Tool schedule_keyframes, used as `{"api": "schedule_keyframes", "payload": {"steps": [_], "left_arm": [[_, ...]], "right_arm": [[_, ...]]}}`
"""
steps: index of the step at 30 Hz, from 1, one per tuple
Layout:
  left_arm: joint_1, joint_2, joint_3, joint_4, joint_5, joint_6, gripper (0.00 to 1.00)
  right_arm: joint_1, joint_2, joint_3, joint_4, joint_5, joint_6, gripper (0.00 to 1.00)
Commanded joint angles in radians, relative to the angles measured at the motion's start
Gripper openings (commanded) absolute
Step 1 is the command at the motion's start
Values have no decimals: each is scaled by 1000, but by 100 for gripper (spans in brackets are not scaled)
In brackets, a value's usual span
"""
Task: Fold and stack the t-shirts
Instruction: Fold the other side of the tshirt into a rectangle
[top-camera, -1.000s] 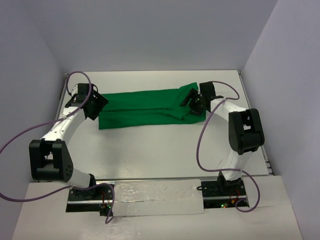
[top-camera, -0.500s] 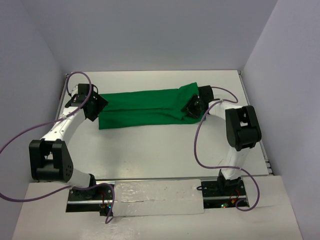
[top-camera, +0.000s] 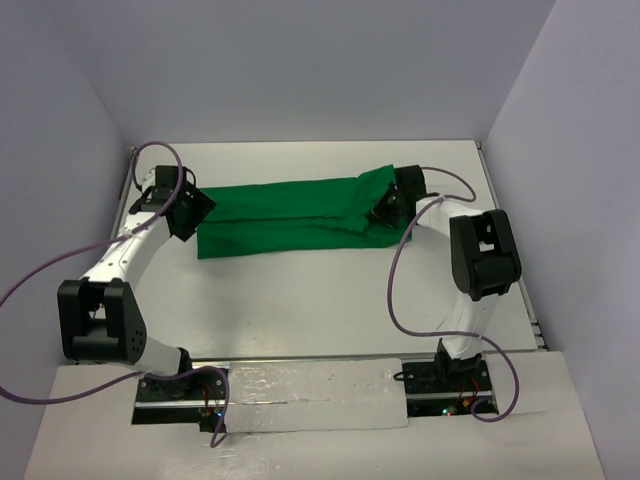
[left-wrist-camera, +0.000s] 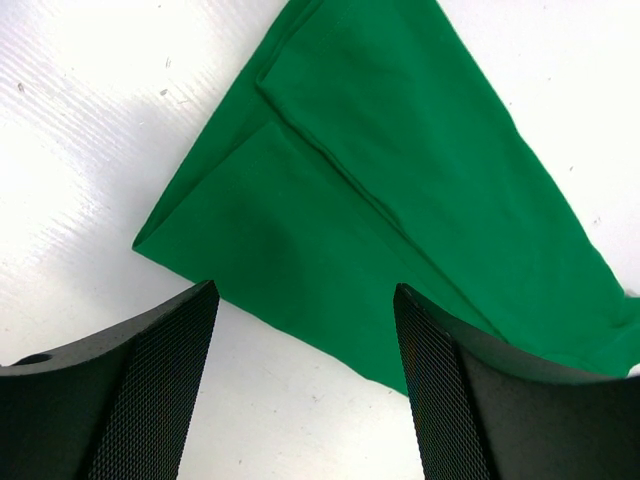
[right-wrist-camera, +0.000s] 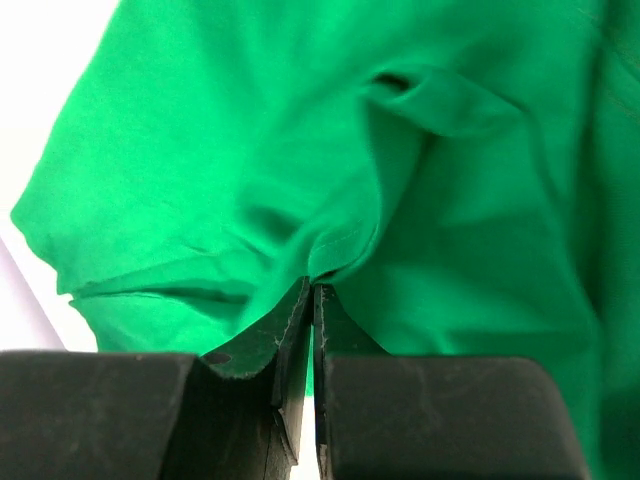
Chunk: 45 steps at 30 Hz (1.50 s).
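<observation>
right tool (right-wrist-camera: 313, 290): jaws fully closed, pinching a raised fold of the green t-shirt (top-camera: 280, 210) at the garment's right end. cloth bunches and creases around the pinch point. the t-shirt lies on the table (top-camera: 300, 300) as a long, narrow folded band running left to right across the far half of the surface. its left end is flat, with a lengthwise fold line showing in the left wrist view. left tool (left-wrist-camera: 303, 295): jaws wide apart, holding nothing, positioned over the near left corner of the band. whether its fingers touch the cloth cannot be told. both arms reach forward from their bases at the near table edge, one at each end of the garment. purple cables (top-camera: 398, 290) loop from each arm. plain pale walls (top-camera: 300, 70) enclose the table on three sides.
</observation>
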<state>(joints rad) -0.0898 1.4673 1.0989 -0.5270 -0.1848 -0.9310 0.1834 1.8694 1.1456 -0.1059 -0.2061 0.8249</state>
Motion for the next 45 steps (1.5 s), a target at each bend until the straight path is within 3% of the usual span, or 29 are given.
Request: {"api": "schedule_keyframes", "payload": {"steps": [1,16,18,19,20,22,30,34,39,45], "left_arm": [[-5,2,56,-5,-19,17,79],[-5,33,67,-21,-3,49,79],[-4,35,59,-10,9,58,79],[-5,39,59,-8,18,63,79],[-5,45,61,-10,21,69,79],[-5,56,73,-22,15,72,79],[-5,38,64,-1,48,73,79],[-9,36,55,1,59,67,78],[-13,14,50,-15,47,70,78],[-13,-3,49,-41,29,75,78]], "right_arm": [[42,-17,127,14,40,-13,9],[117,171,356,-56,62,-11,13],[124,183,384,-86,77,-20,36],[128,184,403,-115,92,-29,63],[128,177,413,-127,114,-32,83],[130,153,402,-123,111,-38,88],[136,-18,224,-83,59,-77,89],[161,-12,206,-75,47,-82,89],[192,148,316,-88,-64,-48,89],[264,283,520,-160,-66,-44,89]]}}
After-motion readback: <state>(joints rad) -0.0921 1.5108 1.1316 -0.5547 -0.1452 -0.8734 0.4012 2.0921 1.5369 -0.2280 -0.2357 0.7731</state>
